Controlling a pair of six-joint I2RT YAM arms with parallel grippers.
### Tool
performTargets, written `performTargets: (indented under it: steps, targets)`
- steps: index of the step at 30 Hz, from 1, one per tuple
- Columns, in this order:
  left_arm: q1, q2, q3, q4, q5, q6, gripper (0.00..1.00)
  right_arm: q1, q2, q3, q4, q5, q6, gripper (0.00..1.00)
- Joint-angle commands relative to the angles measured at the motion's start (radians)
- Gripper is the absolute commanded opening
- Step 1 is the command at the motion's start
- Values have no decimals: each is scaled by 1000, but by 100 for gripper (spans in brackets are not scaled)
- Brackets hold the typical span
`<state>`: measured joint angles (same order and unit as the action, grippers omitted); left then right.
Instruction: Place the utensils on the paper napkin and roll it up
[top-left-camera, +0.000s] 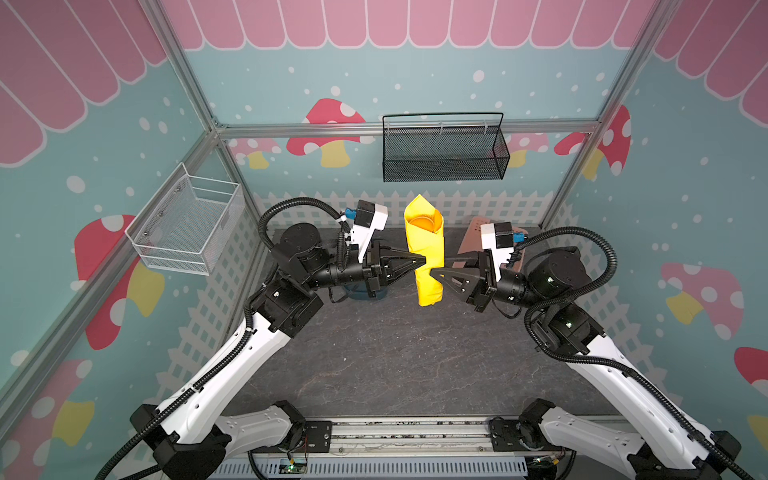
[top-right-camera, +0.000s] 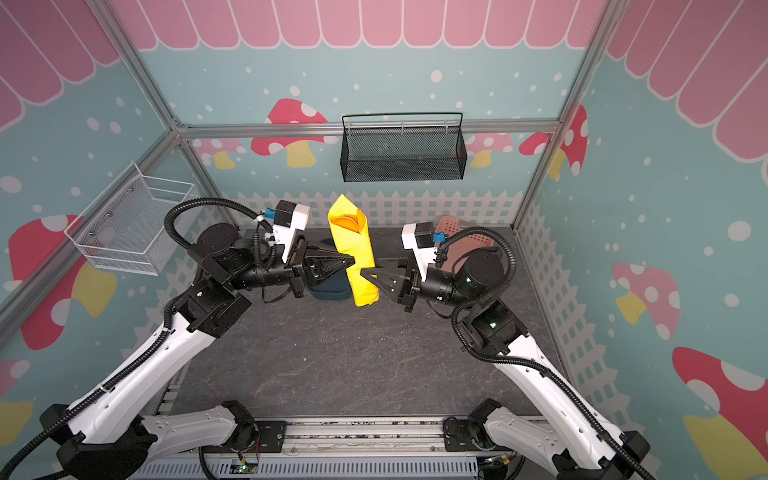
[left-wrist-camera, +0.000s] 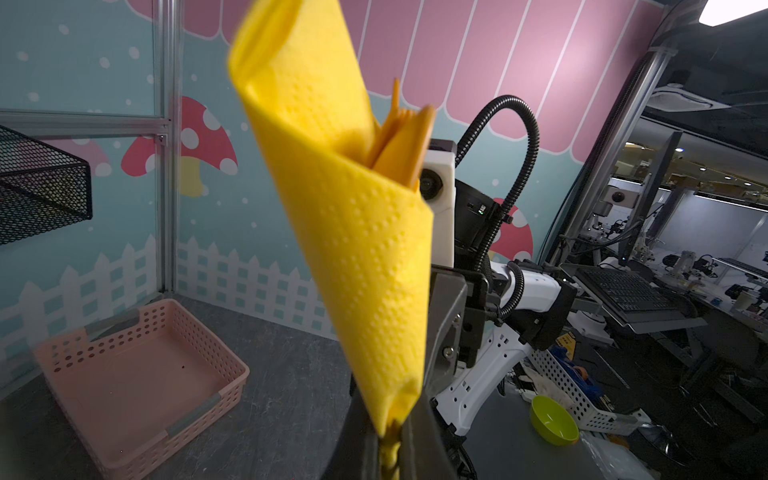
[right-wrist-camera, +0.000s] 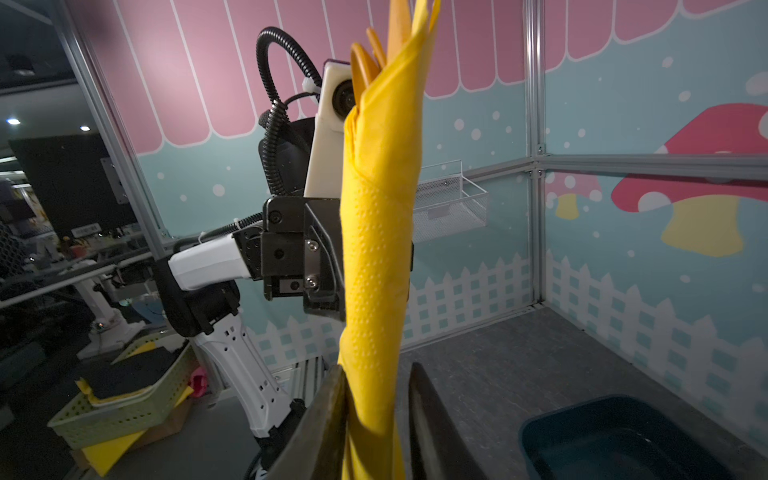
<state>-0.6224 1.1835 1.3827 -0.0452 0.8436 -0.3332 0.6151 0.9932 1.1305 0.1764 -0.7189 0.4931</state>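
The yellow paper napkin (top-left-camera: 426, 253) (top-right-camera: 358, 255) is rolled up into a long tube. It is up in the air over the dark worktop (top-left-camera: 395, 353), near the middle at the back. It stands on end and is a little tilted. The top of the roll is open, with a pointy flap of paper sticking up on one side. The orange utensils (top-left-camera: 422, 224) (top-right-camera: 347, 223) are tucked inside the roll, and only their tops peek out. In both top views a round orange bit shows in the opening. In the left wrist view flat orange tips (left-wrist-camera: 403, 145) stick out past the paper. The right wrist view shows them too (right-wrist-camera: 365, 62). The left jaws are clenched on the napkin about halfway down the roll, and they pinch the paper tight. The right jaws are on the other side of the roll, a bit lower. They are released: one side touches the paper, and the other side stands off with a small gap. The left arm (top-left-camera: 257, 345) and the right arm (top-left-camera: 598, 370) both reach in from the front. A dark blue tub (right-wrist-camera: 623, 436) (top-right-camera: 328, 291) sits on the worktop under the left arm's wrist. A pink basket (left-wrist-camera: 216, 399) (top-right-camera: 453, 232) sits in the back corner behind the right arm. A black mesh basket (top-left-camera: 444, 153) hangs on the back wall, and a white wire basket (top-left-camera: 187, 224) hangs on the left wall.
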Motion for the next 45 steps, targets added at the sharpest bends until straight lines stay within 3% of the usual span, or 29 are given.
performTargets:
  steps: [1, 13, 20, 29, 33, 40, 45]
  targets:
    - [25, -13, 35, -82, -15, 55, 6, -2, -24, -9, -34, 72, -30, 35]
    - [144, 27, 74, -452, -143, 261, 4, -9, 10, -25, -222, 272, -92, 36]
    - [250, 96, 55, -568, -273, 307, 0, -12, 63, -40, -263, 295, -102, 35]
    - [387, 311, 122, -626, -256, 263, 0, -30, 139, -59, -315, 308, -105, 33]
    - [419, 412, 162, -656, -232, 298, 0, -47, 176, -85, -323, 294, -103, 32]
    - [465, 679, 373, -829, -205, 341, 0, -70, 217, -122, -346, 274, -102, 31]
    - [499, 822, 481, -857, -179, 316, 0, -71, 213, -141, -340, 279, -92, 31]
